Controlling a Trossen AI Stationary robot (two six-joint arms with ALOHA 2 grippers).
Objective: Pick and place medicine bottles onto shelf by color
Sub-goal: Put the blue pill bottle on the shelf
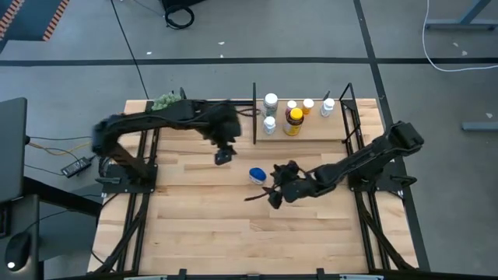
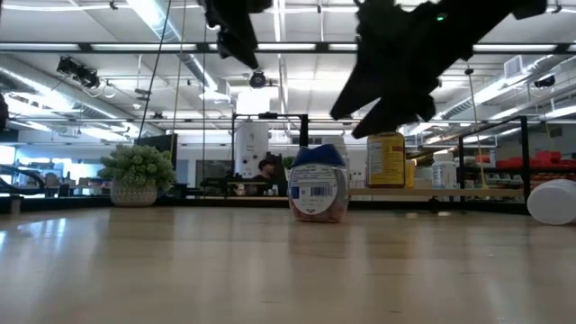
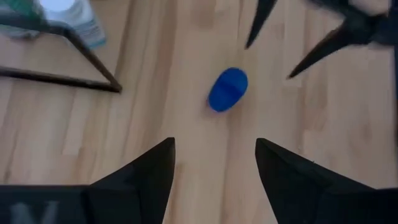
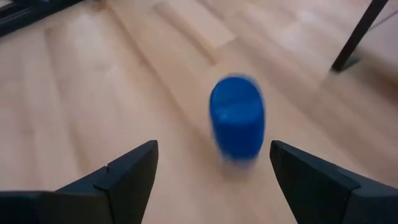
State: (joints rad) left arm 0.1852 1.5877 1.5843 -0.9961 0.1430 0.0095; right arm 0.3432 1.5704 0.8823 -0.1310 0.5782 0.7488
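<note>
Right gripper (image 4: pixel 211 177) hangs jaws apart just beside the blue-lidded bottle (image 4: pixel 236 124) — lined up to grab it — while the left gripper (image 3: pixel 214 168), also apart and empty, moves above.

- Blue-lidded bottle (image 1: pixel 257 174): stands alone on bare planks of the table (image 1: pixel 202 225), open wood all around it.
- Right gripper (image 1: pixel 272 194): jaws spread, just beside the bottle, taking the approach from that side.
- Left gripper (image 1: pixel 224 155): jaws apart, above the wood between shelf and bottle.
- Shelf (image 1: pixel 311 134): black rods and posts fence its edges; bottles crowd the board.
- Amber bottle (image 1: pixel 293 120): widest thing on the shelf.
- Plant ball (image 1: pixel 165 101): far corner, well apart.
</note>
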